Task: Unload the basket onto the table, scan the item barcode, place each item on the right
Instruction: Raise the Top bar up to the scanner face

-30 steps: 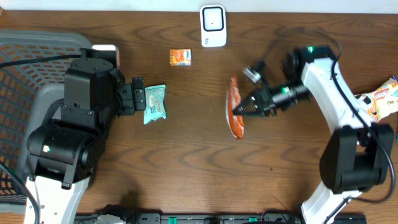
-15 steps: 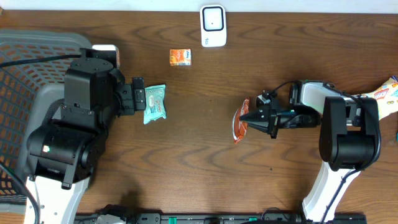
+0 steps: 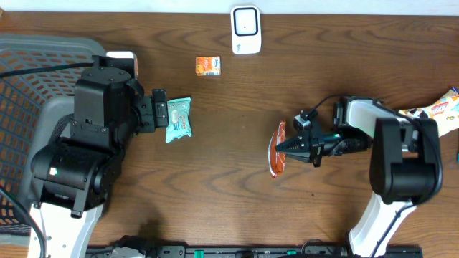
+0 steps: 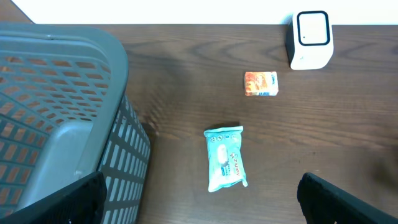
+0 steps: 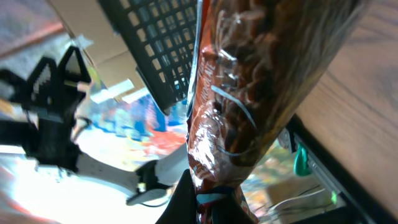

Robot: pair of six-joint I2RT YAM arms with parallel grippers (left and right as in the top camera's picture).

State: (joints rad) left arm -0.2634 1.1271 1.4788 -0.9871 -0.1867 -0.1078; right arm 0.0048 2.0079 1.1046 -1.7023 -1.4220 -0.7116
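Right of the middle of the overhead view, the right gripper (image 3: 285, 146) is closed tight on one edge of the orange snack packet (image 3: 275, 153), which hangs from its tips over the table (image 3: 215, 186). In the right wrist view this packet (image 5: 249, 93) fills about a third of the frame, seen from very near, and no barcode can be read on the side that shows. The white scanner (image 3: 245, 30) stands at the upper middle of the frame, well apart from the packet. At the left, the left gripper (image 3: 159, 107) has its fingers spread wide and holds nothing; a teal wipes pack (image 3: 178, 118) lies just beside it.

The step in hand seems to be the carrying of the packet toward the scanner. The next move probably calls for bringing the packet up to the scanner's face and turning it so that the barcode side looks at the window, without loosening the thin grip on the edge.
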